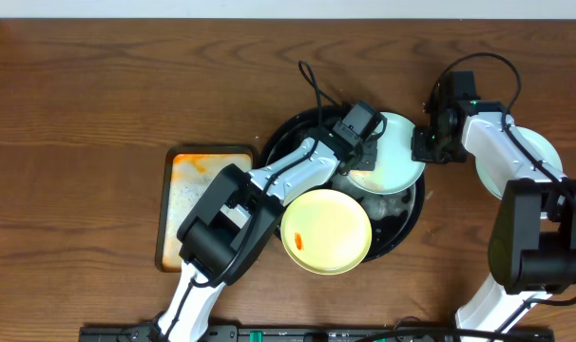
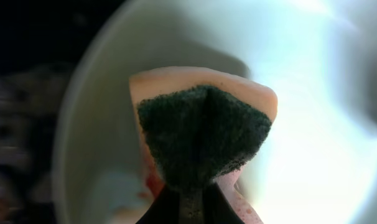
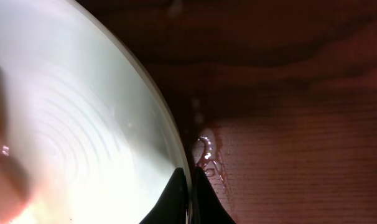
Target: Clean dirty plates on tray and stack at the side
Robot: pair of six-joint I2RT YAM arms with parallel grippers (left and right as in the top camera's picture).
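Overhead straight down over the whole table [image 1: 98, 95]; both wrist views close on the same mint plate [image 1: 397, 152]

A small rectangular tray [image 1: 188, 185] with a black rim lies flat at the left. Its white surface is stained orange, heaviest toward the top edge. The sponge [image 2: 204, 140] — pale peach foam under a dark green scouring face — is creased down its middle.

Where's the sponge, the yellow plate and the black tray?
sponge [image 2: 201, 140], left wrist view, dark scrubbing face.
yellow plate [image 1: 328, 228], overhead view, its middle.
black tray [image 1: 412, 224], overhead view, lower right rim.
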